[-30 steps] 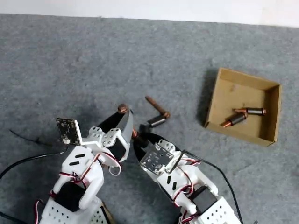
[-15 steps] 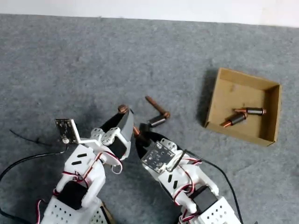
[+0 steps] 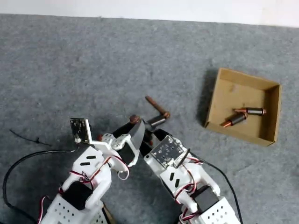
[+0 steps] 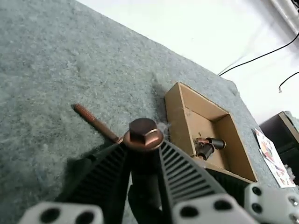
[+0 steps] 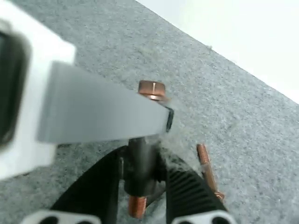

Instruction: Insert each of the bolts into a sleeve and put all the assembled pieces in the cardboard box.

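Note:
My left gripper is shut on a copper bolt, just under its hex head. The bolt's shank runs through a dark sleeve, and its threaded tip sticks out of the far end. My right gripper is shut on that sleeve. In the high view the two grippers meet at mid-table, left gripper beside right gripper. A loose bolt and a loose sleeve lie just beyond them. The cardboard box at the right holds two assembled pieces.
Grey carpet covers the table. A black cable lies at the left, near the left arm's base. The box's near wall stands to the right of the loose bolt in the left wrist view. Open carpet stretches across the far side.
Both grippers have shifted right, toward the loose bolt and sleeve, still joined. The held bolt's head now sits just left of the loose sleeve.

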